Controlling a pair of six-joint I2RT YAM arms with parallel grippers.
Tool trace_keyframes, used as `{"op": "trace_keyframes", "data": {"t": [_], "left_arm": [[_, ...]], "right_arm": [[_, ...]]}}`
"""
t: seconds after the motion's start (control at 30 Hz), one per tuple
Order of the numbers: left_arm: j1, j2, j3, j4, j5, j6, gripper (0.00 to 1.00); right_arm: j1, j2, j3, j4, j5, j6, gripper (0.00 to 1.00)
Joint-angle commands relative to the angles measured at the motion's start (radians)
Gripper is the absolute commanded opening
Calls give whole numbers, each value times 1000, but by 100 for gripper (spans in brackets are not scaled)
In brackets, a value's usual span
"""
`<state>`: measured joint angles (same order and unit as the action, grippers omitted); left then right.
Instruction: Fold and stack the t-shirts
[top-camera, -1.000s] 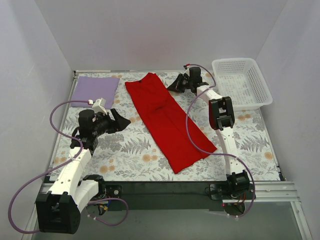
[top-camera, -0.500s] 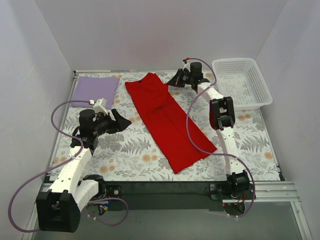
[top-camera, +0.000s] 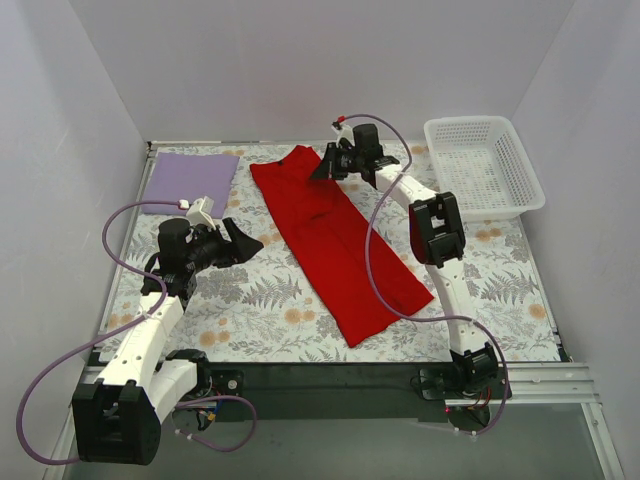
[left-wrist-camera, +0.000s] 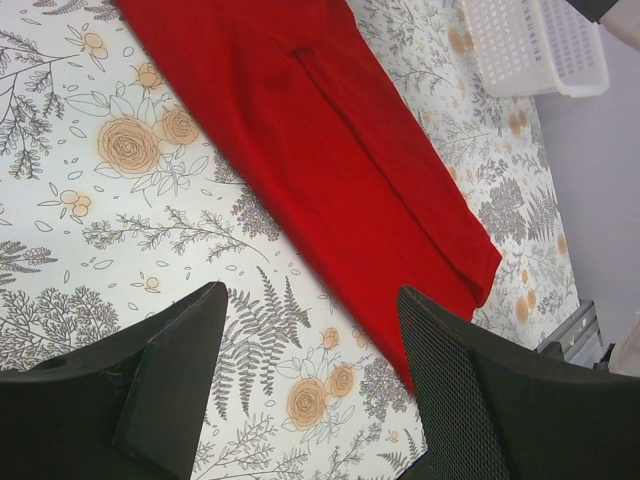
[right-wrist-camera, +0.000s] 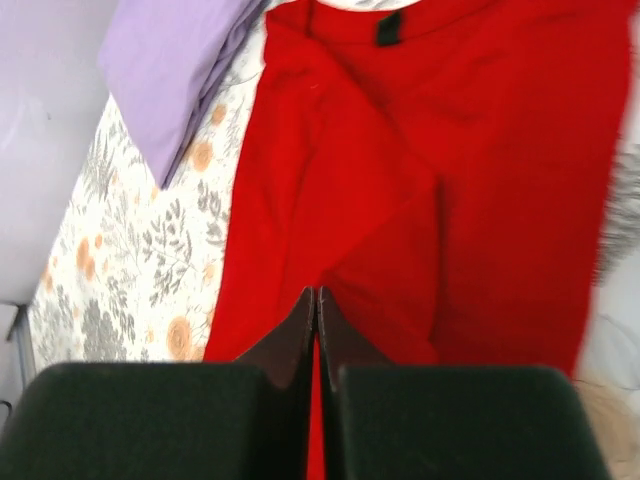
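Note:
The red t-shirt lies flat as a long diagonal strip across the middle of the table, collar at the far end; it also shows in the left wrist view and the right wrist view. The lavender t-shirt is a flat folded rectangle at the far left, also seen in the right wrist view. My right gripper is shut, its tips together just above the red shirt's far part, with no cloth seen between them. My left gripper is open and empty, hovering left of the red shirt.
A white mesh basket stands at the far right, also in the left wrist view. The table wears a floral cloth. Grey walls close the left, back and right sides. Purple cables loop from both arms.
My right gripper has moved left from beside the red shirt's far right edge to over the shirt near its collar. The left arm and both shirts have stayed put.

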<state>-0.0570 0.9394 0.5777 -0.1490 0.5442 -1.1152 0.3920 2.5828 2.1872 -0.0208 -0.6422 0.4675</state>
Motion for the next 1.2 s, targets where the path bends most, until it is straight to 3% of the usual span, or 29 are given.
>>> {"op": "trace_keyframes", "data": {"t": [0.0,0.17,0.33,0.43,0.47,0.53,0.57,0.73,0.87,0.97,1.0,1.07,1.1,1.17], "left_arm": [[2,-10,16,12,25,8,68],[2,-13,13,12,31,6,68],[2,-13,14,14,36,6,68],[2,-13,14,12,42,6,68],[2,-13,13,12,43,8,68],[2,-11,14,14,46,6,68],[2,-13,14,14,49,6,68],[2,2,13,22,66,11,68],[2,32,5,57,160,15,67],[-32,52,-16,117,221,11,67],[-58,53,-19,124,208,18,67],[-165,56,-22,123,165,55,67],[-205,55,-22,124,142,67,67],[-318,39,-30,123,85,104,67]], "right_arm": [[48,-99,-33,-51,38,-116,1],[119,-112,-55,-125,81,-194,15],[163,-125,-41,-241,122,-325,23],[165,-145,-12,-324,72,-453,41],[162,-156,-6,-384,47,-521,56],[150,-214,-42,-419,-72,-668,71],[128,-242,-64,-419,-112,-697,74],[3,-374,-136,-418,-371,-748,71],[-94,-470,-262,-441,-441,-763,65],[-137,-599,-420,-626,-394,-1045,65],[-140,-689,-535,-674,-355,-1205,65],[-156,-798,-677,-696,-245,-1308,66],[-168,-914,-833,-696,-229,-1408,68],[-229,-1028,-967,-693,-232,-1496,71]]}}
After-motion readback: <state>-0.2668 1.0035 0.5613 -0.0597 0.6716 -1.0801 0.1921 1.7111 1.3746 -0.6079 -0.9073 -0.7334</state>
